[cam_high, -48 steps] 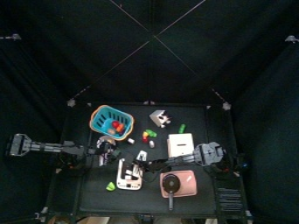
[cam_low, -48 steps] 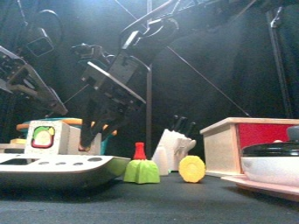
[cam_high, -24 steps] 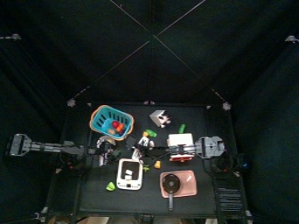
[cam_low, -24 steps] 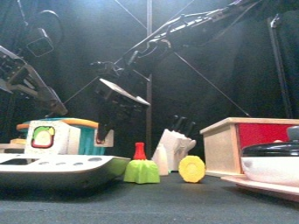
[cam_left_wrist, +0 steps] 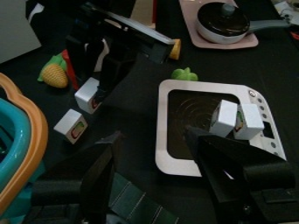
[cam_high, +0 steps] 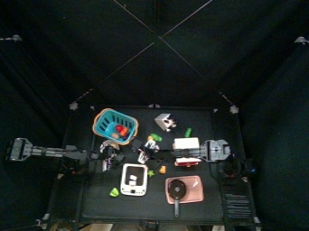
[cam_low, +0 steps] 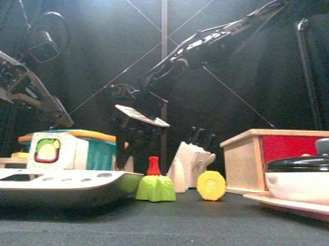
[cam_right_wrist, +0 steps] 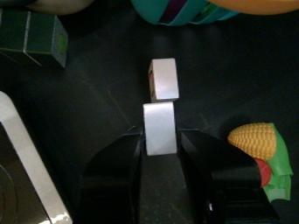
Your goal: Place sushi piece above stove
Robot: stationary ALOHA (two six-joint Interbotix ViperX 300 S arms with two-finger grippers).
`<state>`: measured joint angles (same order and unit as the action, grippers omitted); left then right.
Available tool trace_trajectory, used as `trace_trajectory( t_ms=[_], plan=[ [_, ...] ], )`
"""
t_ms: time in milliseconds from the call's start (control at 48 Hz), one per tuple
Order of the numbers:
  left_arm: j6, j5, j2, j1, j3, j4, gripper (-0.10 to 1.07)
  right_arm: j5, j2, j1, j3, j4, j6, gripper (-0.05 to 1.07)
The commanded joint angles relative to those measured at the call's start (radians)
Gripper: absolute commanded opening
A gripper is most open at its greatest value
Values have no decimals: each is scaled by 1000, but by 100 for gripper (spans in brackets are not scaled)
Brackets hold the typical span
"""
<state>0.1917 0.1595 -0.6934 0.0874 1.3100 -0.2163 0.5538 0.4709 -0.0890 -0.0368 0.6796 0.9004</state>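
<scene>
Your right gripper [cam_right_wrist: 159,150] is gripping a white sushi piece [cam_right_wrist: 159,129] between its two black jaws, hanging over the dark counter [cam_right_wrist: 82,105]. A second sushi piece [cam_right_wrist: 165,78] is lying just beyond the held one, and a corn cob [cam_right_wrist: 256,139] is sitting off to one side. You are also seeing a green block [cam_right_wrist: 33,38], a teal basket [cam_right_wrist: 173,10] and the white edge of the stove [cam_right_wrist: 26,171].

White sushi piece [cam_right_wrist: 160,129] upright between jaws; white stove [cam_left_wrist: 214,125] flat on table.

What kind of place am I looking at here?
Probably a robot test pen: black curtains close in a small table set with play-kitchen toys, such as a stove and a teal basket.
</scene>
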Motion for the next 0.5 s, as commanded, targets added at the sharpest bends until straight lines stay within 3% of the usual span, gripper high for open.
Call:
trace_trajectory(
  t_ms=[0,479],
  plan=[
    [-2,5,2,0,-15,2,93,-12,-20,-18,12,0,3,65],
    [-2,5,2,0,-14,0,93,-38,-3,-34,12,2,3,85]
  ],
)
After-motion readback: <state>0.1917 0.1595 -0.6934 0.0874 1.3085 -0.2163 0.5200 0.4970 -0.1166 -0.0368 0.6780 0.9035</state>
